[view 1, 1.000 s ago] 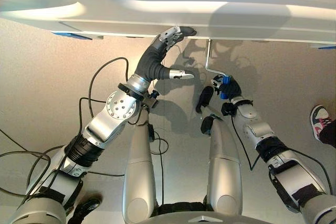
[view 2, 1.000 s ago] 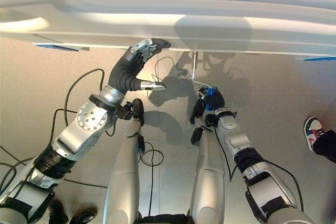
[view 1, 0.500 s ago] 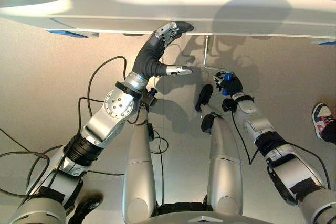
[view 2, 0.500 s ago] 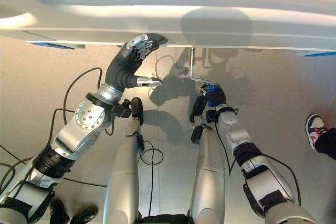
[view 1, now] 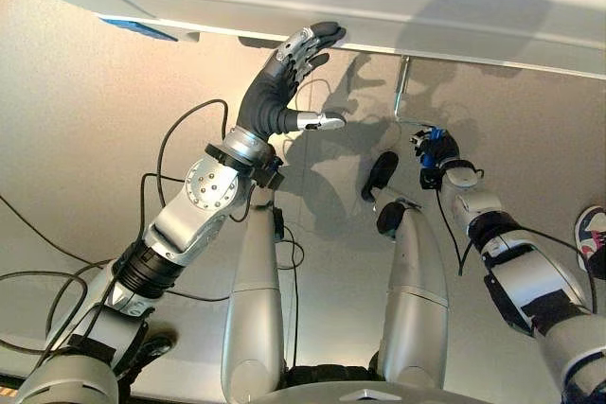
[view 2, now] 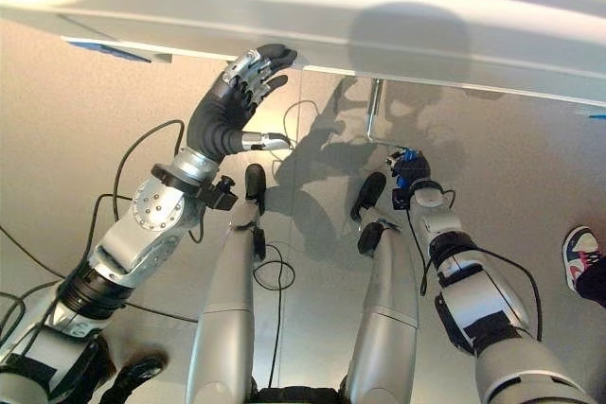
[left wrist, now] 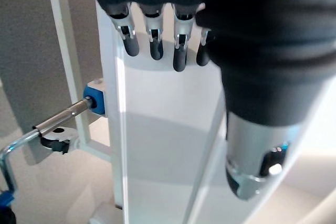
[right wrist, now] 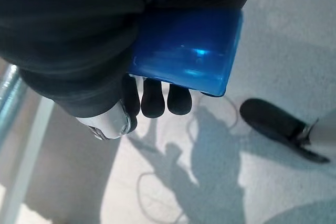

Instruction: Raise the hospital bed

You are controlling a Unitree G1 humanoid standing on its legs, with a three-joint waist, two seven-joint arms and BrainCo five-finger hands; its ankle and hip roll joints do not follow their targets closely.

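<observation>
Right hand [view 1: 437, 150] is clenched on the blue grip [right wrist: 184, 59] of the bed's crank [view 2: 374, 120], fingers wrapped right round it, dark tips poking out past the plastic in its wrist view. From that grip a thin metal rod bends and runs up away from the hand to the underside of the bed [view 1: 398, 7], which spans the far side of the scene above both hands. So the crank sits low under the bed's edge, with the hand on its near end.

Left hand [view 2: 241, 82] is up at the bed's lower edge, well apart from the crank and off to its left. Fingers are straight, tips near the white edge, thumb sticking out sideways below, gripping nothing. Its wrist view shows those fingertips [left wrist: 179, 59] in front of a white panel, and past them the crank's metal shaft going into a blue socket [left wrist: 96, 98] on the white frame.

Off beyond the right arm, at the edge of the floor, there's a person's shoe [view 1: 592, 234].
</observation>
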